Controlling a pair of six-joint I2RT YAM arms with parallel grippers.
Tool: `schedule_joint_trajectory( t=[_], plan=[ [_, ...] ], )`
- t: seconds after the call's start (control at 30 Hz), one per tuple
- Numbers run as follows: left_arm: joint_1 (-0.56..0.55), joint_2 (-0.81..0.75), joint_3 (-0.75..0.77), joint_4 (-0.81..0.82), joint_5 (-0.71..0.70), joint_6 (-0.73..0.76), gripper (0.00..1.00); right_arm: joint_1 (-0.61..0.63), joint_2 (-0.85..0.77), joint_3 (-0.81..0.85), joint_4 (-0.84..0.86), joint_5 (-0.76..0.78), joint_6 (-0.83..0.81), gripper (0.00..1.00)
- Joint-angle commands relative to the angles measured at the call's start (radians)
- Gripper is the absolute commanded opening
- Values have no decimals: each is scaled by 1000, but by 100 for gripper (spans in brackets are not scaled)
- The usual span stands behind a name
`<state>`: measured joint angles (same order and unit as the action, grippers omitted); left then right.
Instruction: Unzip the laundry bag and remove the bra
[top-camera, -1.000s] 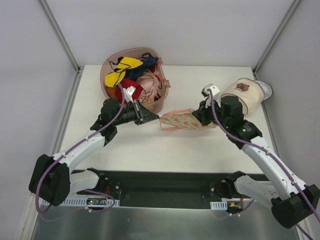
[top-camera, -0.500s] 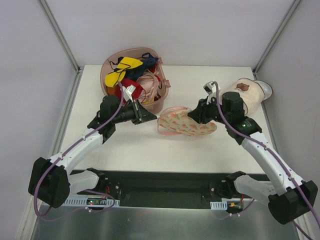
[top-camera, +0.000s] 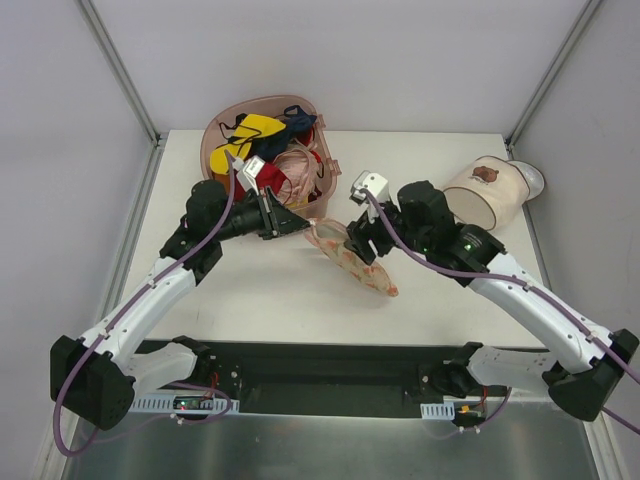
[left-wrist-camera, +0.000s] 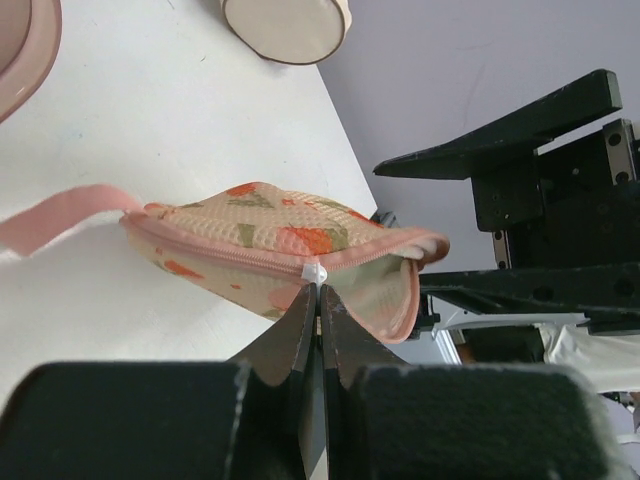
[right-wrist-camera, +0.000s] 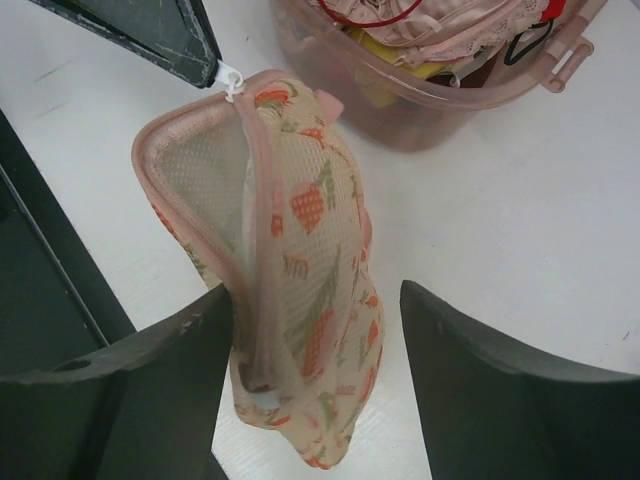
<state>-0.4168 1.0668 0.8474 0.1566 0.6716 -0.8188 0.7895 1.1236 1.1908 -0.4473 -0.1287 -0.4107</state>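
Pink plastic tub (top-camera: 312, 212) sat far-left on white table (top-camera: 240, 290), w/ yellow (top-camera: 255, 130), red (top-camera: 262, 167) & pink garments (top-camera: 298, 165) piled inside. Cream cylindrical container (top-camera: 490, 190) w/ brown mark lay on its side, far right.

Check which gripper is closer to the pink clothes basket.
Left. The left gripper, pinching the bag's zipper pull, sits right by the basket's near wall. The right gripper is past the bag, farther from the basket.

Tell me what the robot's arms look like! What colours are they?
The left arm and the right arm each have smooth white tubes joined by chunky black joints, with a purple cable running along. The left pincer and the right pincer are black, with two wedge-shaped fingers and a small white box beside them. A tiny green light glows on the right arm.
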Motion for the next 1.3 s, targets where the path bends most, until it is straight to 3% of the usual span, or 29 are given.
schedule_joint_trajectory(
  t=[0.0, 0.1, 0.17, 0.2, 0.23, 0.27, 0.43, 0.57, 0.77, 1.03, 1.07, 1.1, 1.17, 1.27],
  plan=[
    [10, -31, 56, -8, 13, 17, 0, 43, 34, 76, -44, 47, -82, 70],
    [10, -39, 68, -14, 10, 13, 0, 73, 62, 96, -45, 57, -73, 69],
    [10, -42, 70, -19, 8, 13, 0, 86, 73, 96, -31, 55, -45, 57],
    [10, -42, 70, -20, 6, 15, 0, 89, 77, 98, -22, 54, -37, 25],
    [10, -44, 68, -23, 3, 14, 0, 91, 90, 99, -19, 52, -25, 5],
    [10, -45, 68, -25, 0, 17, 0, 93, 91, 98, -18, 54, -7, 1],
    [13, -48, 76, -84, -36, 38, 0, 90, 39, 50, 41, 72, -4, 1],
    [59, -48, 71, -115, -46, 43, 0, 67, -74, -39, 181, 97, 13, 1],
    [170, -39, 29, -115, -36, 49, 0, -48, -277, -229, 409, -69, 102, 1],
    [200, 15, 13, -72, 51, 20, 0, -107, -255, -356, 421, -69, 148, 1],
    [200, 6, 21, -72, 52, 21, 0, -108, -243, -359, 408, -69, 157, 6],
    [200, -4, 27, -72, 52, 23, 0, -108, -231, -335, 386, -78, 162, 18],
    [200, -22, 44, -72, 62, 18, 0, -110, -177, -277, 284, -95, 142, 52],
    [199, -28, 61, -71, 85, 3, 0, -110, -136, -165, 191, -112, 84, 60]
  ],
)
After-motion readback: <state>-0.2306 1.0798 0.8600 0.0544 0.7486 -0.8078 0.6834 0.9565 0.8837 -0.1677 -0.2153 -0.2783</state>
